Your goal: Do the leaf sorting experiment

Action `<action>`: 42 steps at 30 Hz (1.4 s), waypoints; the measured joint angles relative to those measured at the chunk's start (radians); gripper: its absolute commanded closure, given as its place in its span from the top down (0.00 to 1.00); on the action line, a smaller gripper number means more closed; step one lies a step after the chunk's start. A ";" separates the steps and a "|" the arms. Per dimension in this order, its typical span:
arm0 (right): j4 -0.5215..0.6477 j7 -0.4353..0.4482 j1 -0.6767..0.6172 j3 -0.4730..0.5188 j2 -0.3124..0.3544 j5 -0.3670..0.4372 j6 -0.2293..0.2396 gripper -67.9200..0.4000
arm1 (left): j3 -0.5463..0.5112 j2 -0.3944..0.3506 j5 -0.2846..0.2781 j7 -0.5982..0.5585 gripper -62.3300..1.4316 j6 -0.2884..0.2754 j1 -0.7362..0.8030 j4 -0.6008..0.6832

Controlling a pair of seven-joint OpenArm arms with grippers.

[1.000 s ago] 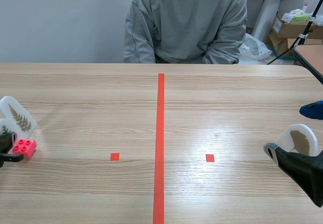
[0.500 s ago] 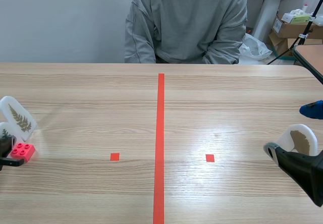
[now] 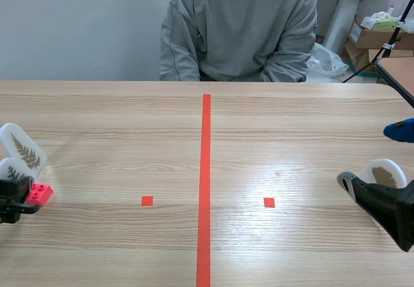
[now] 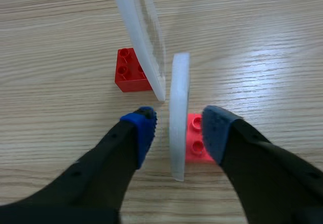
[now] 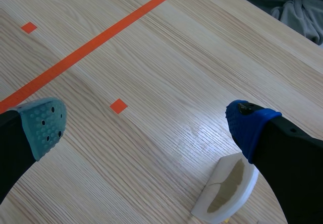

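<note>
The left claw (image 4: 178,128) is astride the near leaf card (image 4: 179,98) on its pink brick (image 4: 195,142), fingers released (gaps both sides). Only the wrist view reveals the far card (image 4: 139,27) standing on a red brick (image 4: 129,71). The right claw (image 5: 148,123) gapes beside the oval-leaf card (image 5: 227,188).

Black arms (image 3: 388,212) w/ thick black fingers (image 4: 101,168), soft dotted pads (image 5: 250,125) blue or grey-green.

The scene camera sat between the arms, facing across the counter (image 3: 291,125) toward a seated person (image 3: 239,28). The left wrist camera looked steeply down, close over its tool (image 4: 175,127). The right wrist camera viewed more counter from farther off, sharing the central tape line (image 5: 96,42) with the scene view.
</note>
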 measured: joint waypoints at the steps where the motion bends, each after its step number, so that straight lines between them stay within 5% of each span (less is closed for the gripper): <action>1: 0.000 0.000 0.000 0.000 0.000 0.000 0.000 0.98 | 0.000 0.000 0.000 0.000 0.67 0.000 0.000 0.000; 12: 0.000 -0.001 0.000 0.000 0.000 0.000 0.000 0.98 | 0.000 0.000 0.000 0.001 0.99 0.000 0.000 0.000; 20: 0.000 -0.005 0.000 0.000 0.000 0.000 0.000 0.98 | 0.000 -0.036 0.000 0.013 1.00 0.000 0.022 0.034; 34: 0.000 -0.009 0.000 0.000 0.000 0.000 0.000 0.98 | 0.000 -0.072 -0.012 0.083 1.00 -0.018 0.274 0.569; 42: 0.000 -0.012 0.000 0.000 0.000 0.000 0.000 0.98 | 0.000 -0.077 -0.114 0.130 1.00 -0.106 0.378 0.800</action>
